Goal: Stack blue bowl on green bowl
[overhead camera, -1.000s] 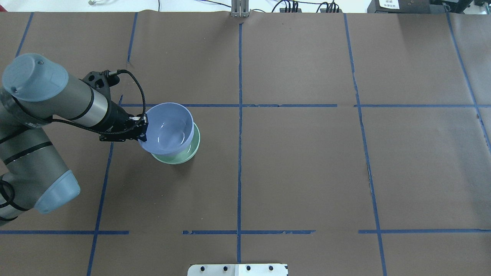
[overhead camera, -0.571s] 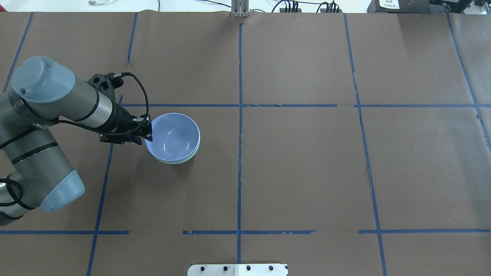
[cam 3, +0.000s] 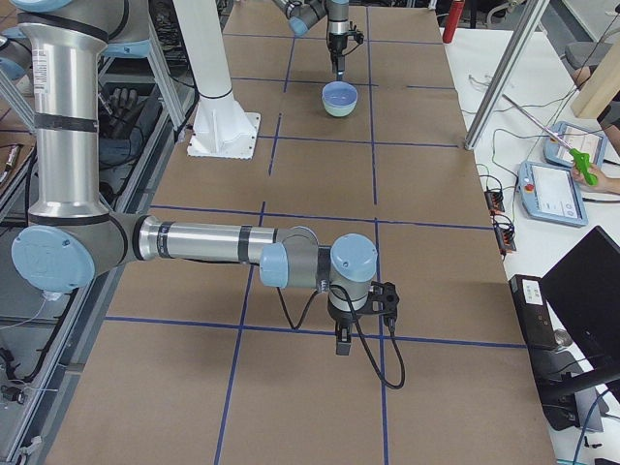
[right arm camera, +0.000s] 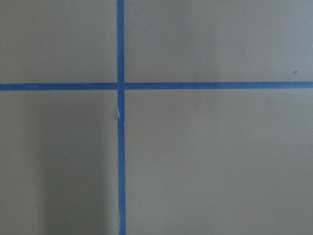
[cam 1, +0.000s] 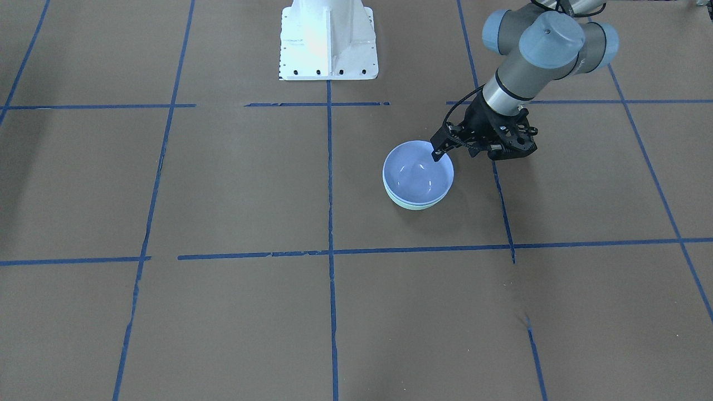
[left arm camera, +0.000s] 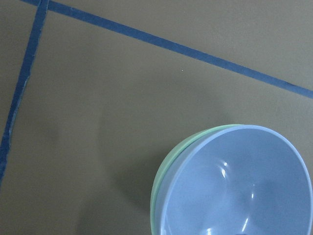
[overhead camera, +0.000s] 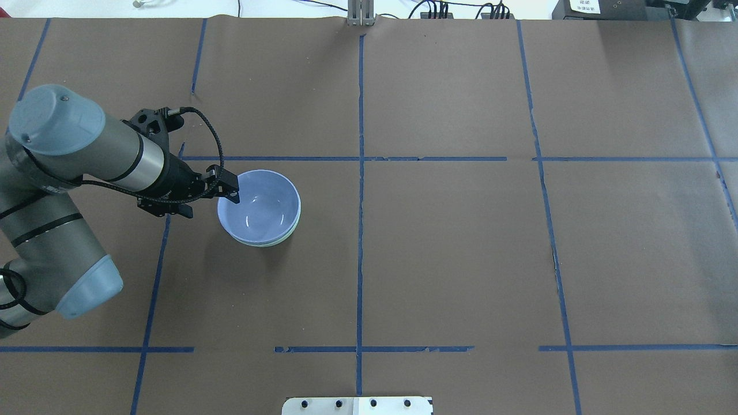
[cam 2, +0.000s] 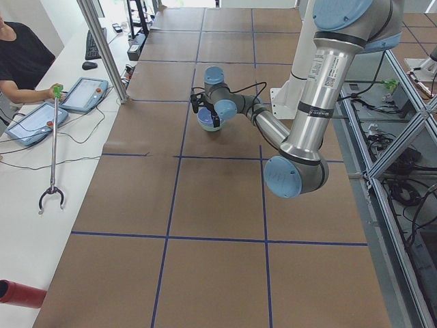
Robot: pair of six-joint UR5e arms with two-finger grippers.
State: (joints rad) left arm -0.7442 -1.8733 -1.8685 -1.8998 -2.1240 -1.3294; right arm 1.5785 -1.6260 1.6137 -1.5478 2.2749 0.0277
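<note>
The blue bowl (overhead camera: 260, 206) sits nested upright inside the green bowl (overhead camera: 295, 226), left of the table's middle. Only a thin mint rim of the green bowl shows under it. Both also show in the front view, blue bowl (cam 1: 418, 175) on green bowl (cam 1: 415, 206), and in the left wrist view, blue bowl (left arm camera: 239, 181) in green bowl (left arm camera: 161, 178). My left gripper (overhead camera: 229, 190) hangs open just over the blue bowl's left rim and holds nothing; it also shows in the front view (cam 1: 440, 147). My right gripper (cam 3: 339, 341) hovers low over bare table, far from the bowls; it is open.
Blue tape lines (overhead camera: 360, 173) divide the brown table cover into squares. The white robot base (cam 1: 328, 39) stands at the robot's side. Operators' tablets (cam 2: 82, 92) and a person (cam 2: 20, 58) are past the table's far edge.
The left gripper lowered the tilted blue bowl into the green bowl, let go of its rim, and has lifted slightly. The bowls now sit still and level.
</note>
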